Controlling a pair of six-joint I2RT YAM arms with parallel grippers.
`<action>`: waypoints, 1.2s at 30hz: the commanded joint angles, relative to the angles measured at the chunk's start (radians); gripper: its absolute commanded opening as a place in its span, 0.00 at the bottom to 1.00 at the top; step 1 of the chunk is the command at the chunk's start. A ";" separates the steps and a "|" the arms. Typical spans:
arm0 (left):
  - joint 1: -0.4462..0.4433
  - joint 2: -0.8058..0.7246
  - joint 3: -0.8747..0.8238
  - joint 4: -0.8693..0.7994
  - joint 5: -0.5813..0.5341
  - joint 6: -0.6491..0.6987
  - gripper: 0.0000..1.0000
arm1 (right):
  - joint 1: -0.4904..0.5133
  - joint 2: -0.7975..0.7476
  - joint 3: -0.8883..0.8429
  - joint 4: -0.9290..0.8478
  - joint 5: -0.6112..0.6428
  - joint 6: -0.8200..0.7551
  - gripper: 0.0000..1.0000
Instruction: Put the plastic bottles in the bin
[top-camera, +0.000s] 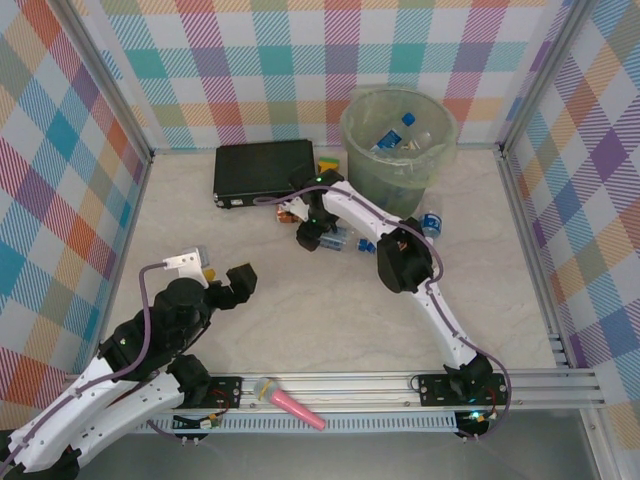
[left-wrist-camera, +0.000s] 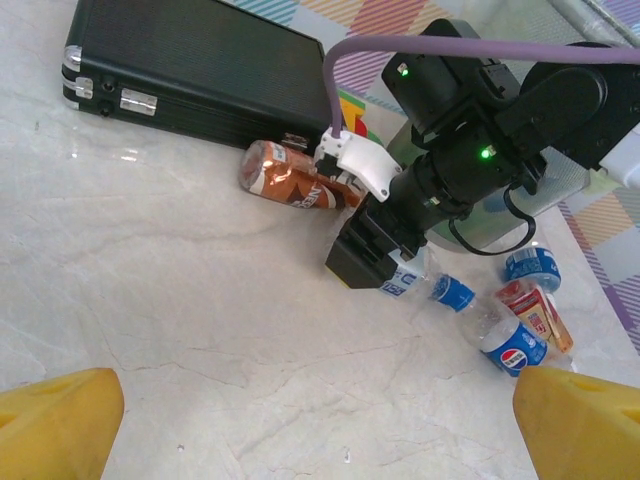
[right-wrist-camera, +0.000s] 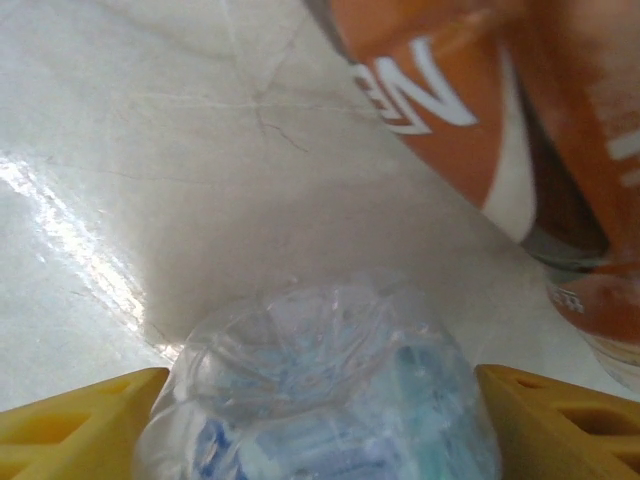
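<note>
Evidently the right claw (right-wrist-camera: 320, 372) sits low on the desk (top-camera: 300, 320) so its fingers (right-wrist-camera: 80, 430) can straddle the clear blue-labelled bottle (right-wrist-camera: 320, 430) across its width; whether they press it, I cannot tell. The bottle lies on its side just before the bin (top-camera: 365, 170), long axis across the bin's front, cap end nearer it. The left claw (top-camera: 232, 285), far from the bin, gapes empty.
</note>
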 joint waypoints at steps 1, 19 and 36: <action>-0.010 -0.021 0.010 -0.033 -0.013 -0.012 1.00 | 0.012 0.029 0.001 -0.021 0.021 -0.037 0.73; -0.009 -0.051 0.013 -0.042 -0.017 -0.020 1.00 | 0.024 -0.142 -0.035 0.012 -0.020 0.014 0.52; -0.010 -0.030 0.049 -0.009 0.022 0.006 1.00 | -0.058 -0.640 -0.085 0.348 -0.230 0.217 0.55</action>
